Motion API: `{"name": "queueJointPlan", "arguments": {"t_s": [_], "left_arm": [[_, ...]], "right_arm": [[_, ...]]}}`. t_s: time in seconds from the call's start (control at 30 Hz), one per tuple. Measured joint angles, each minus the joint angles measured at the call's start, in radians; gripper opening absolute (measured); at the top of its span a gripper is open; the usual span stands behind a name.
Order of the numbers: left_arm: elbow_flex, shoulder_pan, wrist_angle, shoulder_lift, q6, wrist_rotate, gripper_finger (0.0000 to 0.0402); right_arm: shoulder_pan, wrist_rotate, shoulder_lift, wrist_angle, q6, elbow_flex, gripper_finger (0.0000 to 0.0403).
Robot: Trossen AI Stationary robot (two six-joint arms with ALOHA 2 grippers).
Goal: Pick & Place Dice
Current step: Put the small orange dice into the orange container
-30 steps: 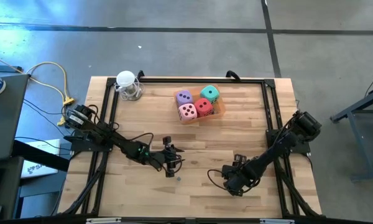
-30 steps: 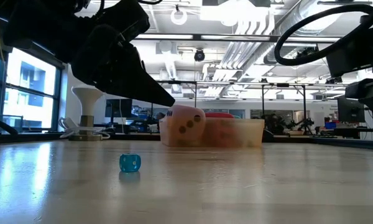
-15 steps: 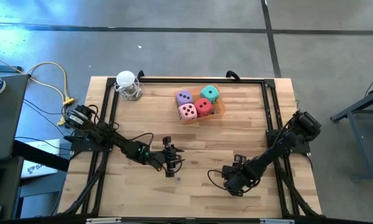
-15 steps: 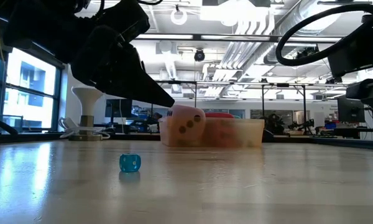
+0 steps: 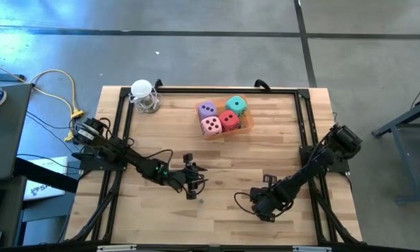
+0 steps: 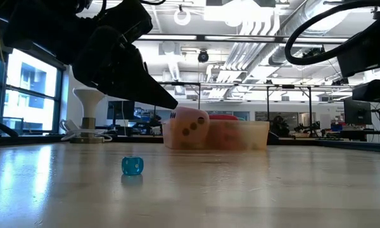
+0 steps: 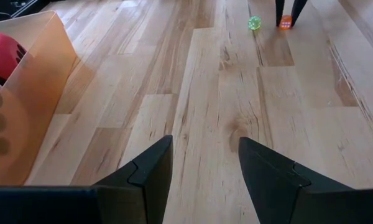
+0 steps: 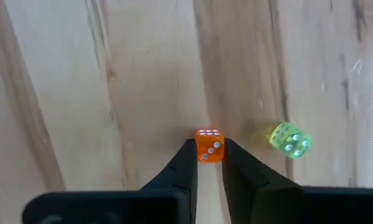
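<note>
Right gripper (image 8: 209, 163): low over the near right part of the table (image 5: 154, 140); fingers (image 8: 181, 167) closed in on a small orange die (image 8: 209, 145), one pad touching each side of it. The die sits right at the fingertips, on the wood.
Yellow-green die (image 8: 290, 139): small, translucent, lying just beside the orange one, outside the fingers, touching neither.
Left gripper (image 7: 202, 165): near the table's middle front, hovering; fingers (image 7: 150, 171) partly open with bare wood between them, holding nothing.
Left wrist view, far off: the orange die (image 7: 286, 23) between the right arm's dark fingertips, the yellow-green die (image 7: 253, 23) just beside it.
Big dice: purple (image 5: 207, 110), teal (image 5: 236, 106), pink (image 5: 211, 125) and red (image 5: 229, 120) cubes packed together in the orange tray (image 5: 248, 124) at the table's far middle, well apart from both grippers.
Blue die (image 6: 132, 166): small, alone on the table in the low view, under the dark arm, apart from the tray (image 6: 253, 135).
White stand (image 5: 143, 94): far left corner of the table.
</note>
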Motion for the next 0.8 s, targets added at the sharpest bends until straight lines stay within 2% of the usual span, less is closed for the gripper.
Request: {"name": "queueJointPlan", "arguments": {"t_s": [0.17, 0.37, 0.53, 0.7, 0.8], "left_arm": [[0.000, 0.000, 0.000, 0.000, 0.000, 0.000, 0.0177], [0.000, 0.000, 0.000, 0.000, 0.000, 0.000, 0.0177], [0.000, 0.000, 0.000, 0.000, 0.000, 0.000, 0.0177], [0.000, 0.000, 0.000, 0.000, 0.000, 0.000, 0.0177], [0.000, 0.000, 0.000, 0.000, 0.000, 0.000, 0.0177]], "right_arm": [[-0.003, 0.009, -0.002, 0.001, -0.004, 0.010, 0.0035], [-0.003, 0.105, -0.002, -0.131, -0.046, 0.100, 0.0035], [-0.037, 0.296, -0.003, -0.296, -0.140, 0.237, 0.0035], [-0.128, 0.581, -0.017, -0.442, -0.189, 0.361, 0.0035], [-0.228, 0.620, -0.040, -0.454, -0.242, 0.388, 0.0035]]}}
